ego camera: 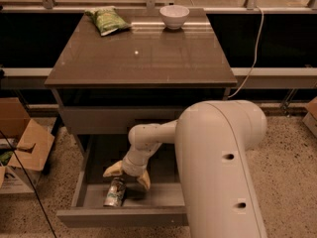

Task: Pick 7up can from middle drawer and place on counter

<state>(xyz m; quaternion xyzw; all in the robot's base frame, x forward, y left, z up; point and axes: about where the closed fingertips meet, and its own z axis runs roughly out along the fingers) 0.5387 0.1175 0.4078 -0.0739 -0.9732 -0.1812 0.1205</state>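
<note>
The 7up can [115, 192] lies on its side in the open middle drawer [94, 195], near the front left. My gripper [128, 176] hangs inside the drawer right above the can's far end, open, with its two yellowish fingers spread to either side, one finger [113, 169] to the left and the other [143, 180] to the right. It holds nothing. The counter [143, 53] is the glossy brown slab above the drawers.
A green snack bag [107, 20] and a white bowl [174, 16] sit at the counter's back edge. Cardboard boxes [20, 152] stand on the floor to the left. My large white arm [223, 167] covers the drawer's right side. A cable [252, 53] hangs at the right.
</note>
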